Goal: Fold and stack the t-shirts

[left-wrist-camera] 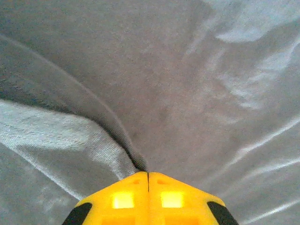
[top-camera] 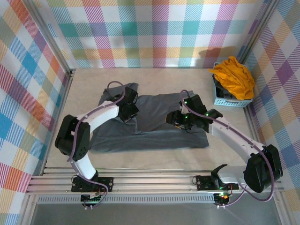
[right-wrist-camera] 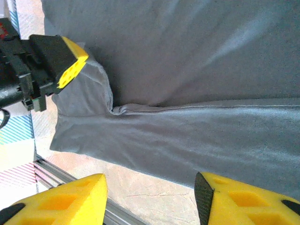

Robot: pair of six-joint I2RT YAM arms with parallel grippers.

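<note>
Grey t-shirt (top-camera: 154,129) lies spread mid-tabletop (top-camera: 187,84), its long axis running 9 to 3 o'clock. We see the left end effector (left-wrist-camera: 148,174) clenched on a fold near its 10 o'clock corner. The right end effector (right-wrist-camera: 150,185) hovers released over the 3 o'clock side.

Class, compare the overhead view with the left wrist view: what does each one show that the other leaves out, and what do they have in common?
The overhead view adds the orange shirt heaped in the blue basket at the far right, and the full outline of the grey shirt spread on the table. The left wrist view adds close detail: the left tool is shut, pinching a raised ridge of cloth at its tips. Both share the grey shirt with the left tool on it.
</note>
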